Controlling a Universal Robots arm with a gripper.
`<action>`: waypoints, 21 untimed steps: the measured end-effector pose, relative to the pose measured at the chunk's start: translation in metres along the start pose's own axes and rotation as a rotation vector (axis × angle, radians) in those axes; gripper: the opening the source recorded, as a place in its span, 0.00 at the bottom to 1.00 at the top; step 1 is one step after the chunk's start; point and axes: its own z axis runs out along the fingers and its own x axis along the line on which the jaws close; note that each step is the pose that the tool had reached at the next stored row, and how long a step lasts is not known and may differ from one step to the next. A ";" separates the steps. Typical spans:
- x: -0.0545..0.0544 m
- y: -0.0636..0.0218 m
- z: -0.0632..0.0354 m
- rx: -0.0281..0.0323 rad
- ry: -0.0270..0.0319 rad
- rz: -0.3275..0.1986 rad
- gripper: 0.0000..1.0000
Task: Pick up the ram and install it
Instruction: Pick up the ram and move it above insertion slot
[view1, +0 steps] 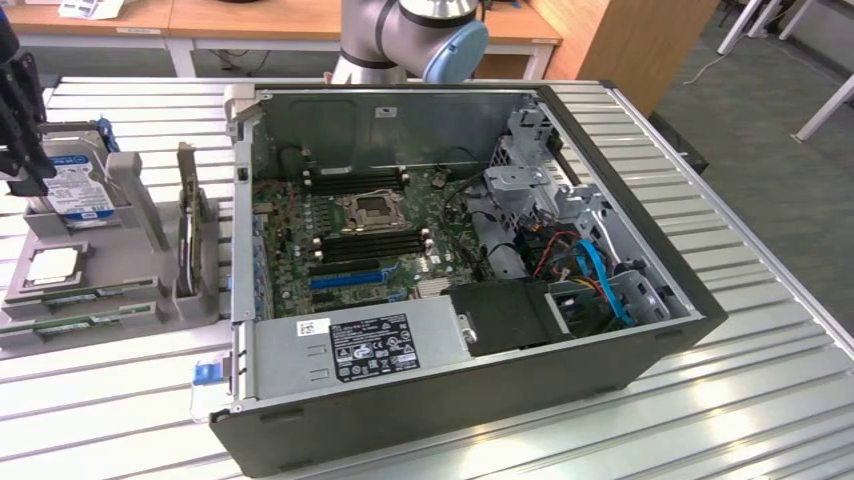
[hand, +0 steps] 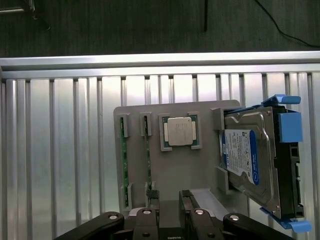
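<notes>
Since the ram (hand: 148, 160) stands on its long edge in a slot of the grey holder (hand: 172, 170), with small clips at both ends, only its thin upper edge and a strip of each face are free to grip. Position: the slot just beside the holder's pocket where the silver processor (hand: 180, 131) lies flat. A second stick (hand: 122, 160) stands parallel in the holder's outermost slot, near the ram but not touching it. The hard drive (hand: 247, 160) stands tilted at the end of the holder away from the sticks. The holder rests on the slatted bench (hand: 60, 150), and the open computer case (view1: 467, 420) is beside the holder, on the exterior view's right of it. Jaws: parted to a moderate gap with nothing between them, and bare holder surface shows through the gap. They hover over the holder close to one end of the ram; I cannot tell whether they touch it. Handling, as a judgement: light and stiff along its length, but thin, so likely to flex or crack if twisted, and its smooth faces may slip. Best hold looks to be across the two flat faces near mid-length, square to the board, drawn straight along the slot. The narrow space toward the second stick leaves little room for the outer finger.
</notes>
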 end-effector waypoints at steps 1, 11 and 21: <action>0.001 -0.0001 0.0000 0.0000 0.0000 0.000 0.30; 0.013 -0.0007 -0.0004 -0.0003 0.0002 0.000 0.30; 0.026 -0.0014 -0.0006 -0.0002 0.0002 0.000 0.30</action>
